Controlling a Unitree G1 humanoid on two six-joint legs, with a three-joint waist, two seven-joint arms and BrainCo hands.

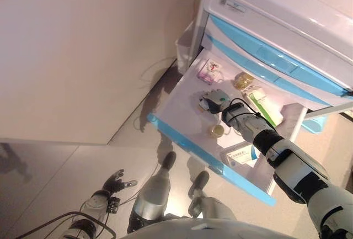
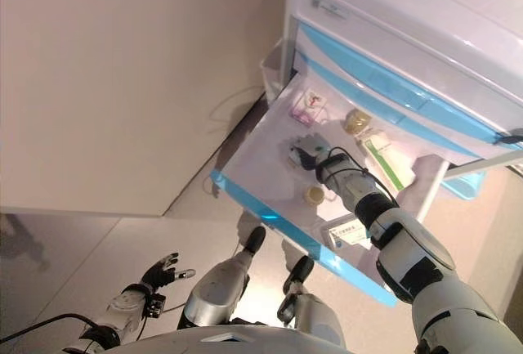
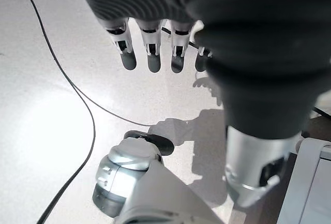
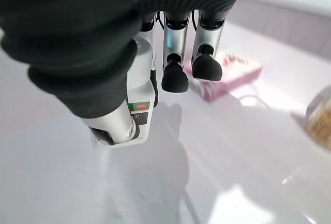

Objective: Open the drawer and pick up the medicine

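the left hand (image 1: 115, 182) hangs low over the pale floor (image 1: 66, 167), fingers straight and relaxed, holding nothing. the right arm reaches out over the right side of the open white drawer (image 1: 182, 106), its right hand (image 1: 215, 101) down on the drawer floor. in the right wrist view the fingers (image 4: 175, 74) curl beside a small white medicine bottle with a green and red label (image 4: 142, 97), pressed between thumb and fingers. bare drawer floor lies to the hand's left. near the wrist sit a small round yellow-capped jar (image 1: 216, 131) and a white printed box (image 1: 238, 155). further in lie a pink and white medicine box (image 1: 209, 71), a clear jar of yellowish pieces (image 1: 243, 80) and a long green and white box (image 1: 263, 108).
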